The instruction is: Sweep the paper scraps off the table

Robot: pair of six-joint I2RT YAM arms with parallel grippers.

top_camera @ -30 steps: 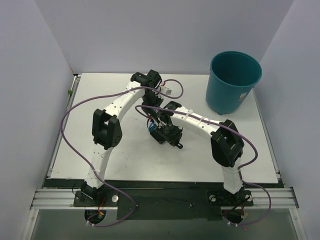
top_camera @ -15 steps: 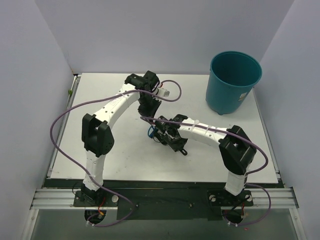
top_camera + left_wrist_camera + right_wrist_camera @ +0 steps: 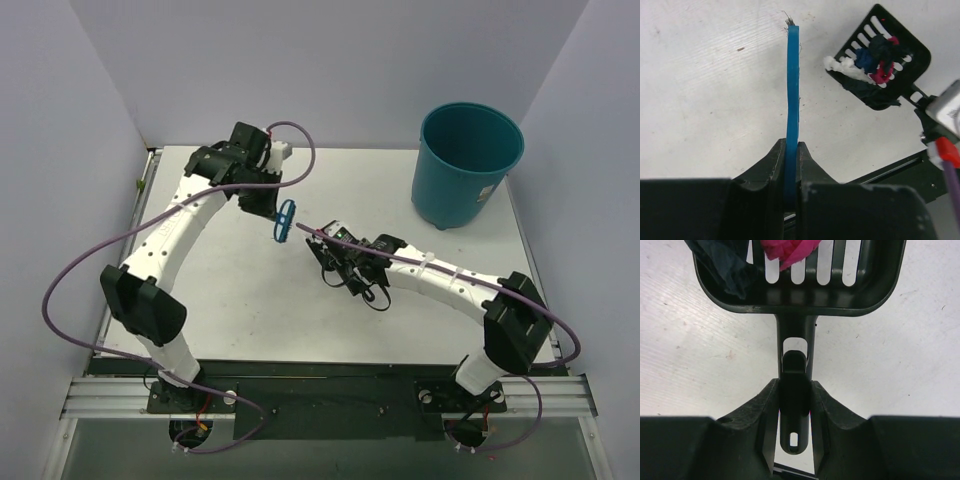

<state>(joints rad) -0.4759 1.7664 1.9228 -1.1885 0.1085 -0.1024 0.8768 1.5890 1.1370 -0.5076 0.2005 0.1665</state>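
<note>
Several paper scraps (image 3: 875, 57), white, dark blue, black and pink-red, sit bunched in one clump inside the black slotted scoop (image 3: 912, 67). A white crumpled piece hangs over the scoop's open lip. Right wrist view: a pink scrap (image 3: 790, 250) and a dark scrap lie against the slots. Whether the scoop touches the worktop (image 3: 240, 300) cannot be told.

Scoop handle (image 3: 795, 360) runs straight back into the right end effector (image 3: 794, 390), whose fingers are clamped on either side of the handle's end.

Blue hand brush (image 3: 792, 90) is near the scoop on its open side, apart from it. It shows edge-on, with bristle tips at its far end. The left end effector (image 3: 792, 150) is pinched tight on the brush.

Arm pose, top view:
- Left arm: base at near left, elbow out low on the left, long arc up to the far-left part of the worktop, wrist bent so that the brush (image 3: 285, 222) points toward the centre.
- Right arm: stretched low, elbow just above its base at near right, forearm running left to mid-worktop.
- The two end effectors are near each other around the centre, not touching.

Purple cables loop off both arms. Teal round bin (image 3: 460, 190) stands at the far right corner, well apart from the scoop.
</note>
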